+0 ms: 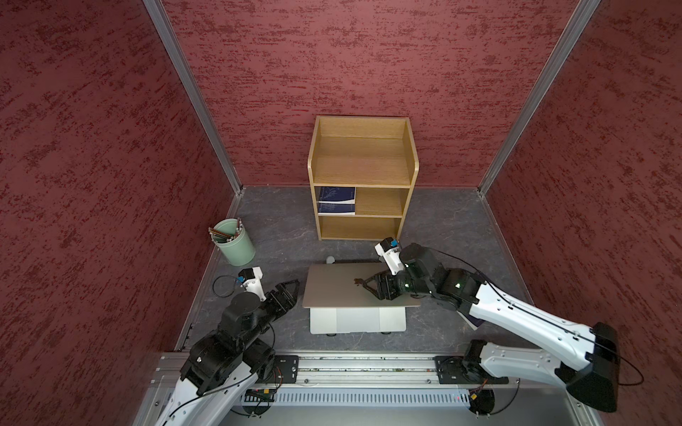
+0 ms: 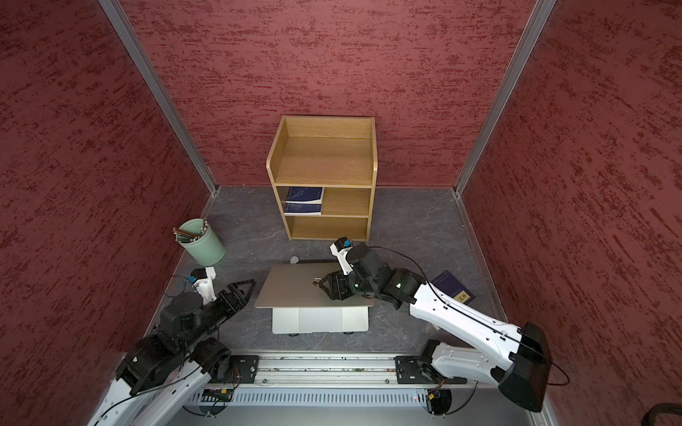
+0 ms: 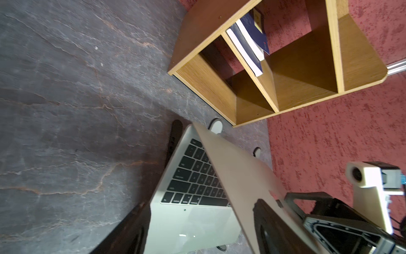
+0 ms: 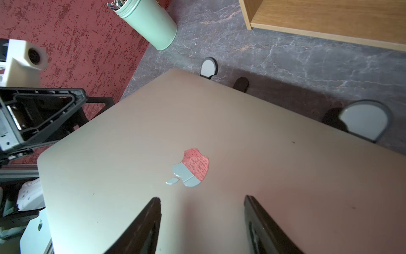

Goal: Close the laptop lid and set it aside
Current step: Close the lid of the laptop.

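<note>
The laptop lid (image 1: 339, 284) is matt silver-grey with a warm tint. Its logo (image 4: 193, 168) mirrors red and pale grey. The keys (image 3: 195, 176) are black. The walls (image 1: 369, 55) are dark red with mottled streaks. The table surface (image 1: 280, 236) is dark grey marbling with pale and rust veins. The shelf unit (image 1: 361, 158) is light oak grain. The books (image 1: 336, 201) are dark blue and white, possibly with fine line drawings. The pencil cup (image 1: 236, 247) is mint green.

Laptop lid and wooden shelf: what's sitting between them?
Two grey rounded pads and a dark stub poke out behind the laptop lid; otherwise bare dark tabletop reaches the wooden shelf. The right wrist view shows this best.
</note>
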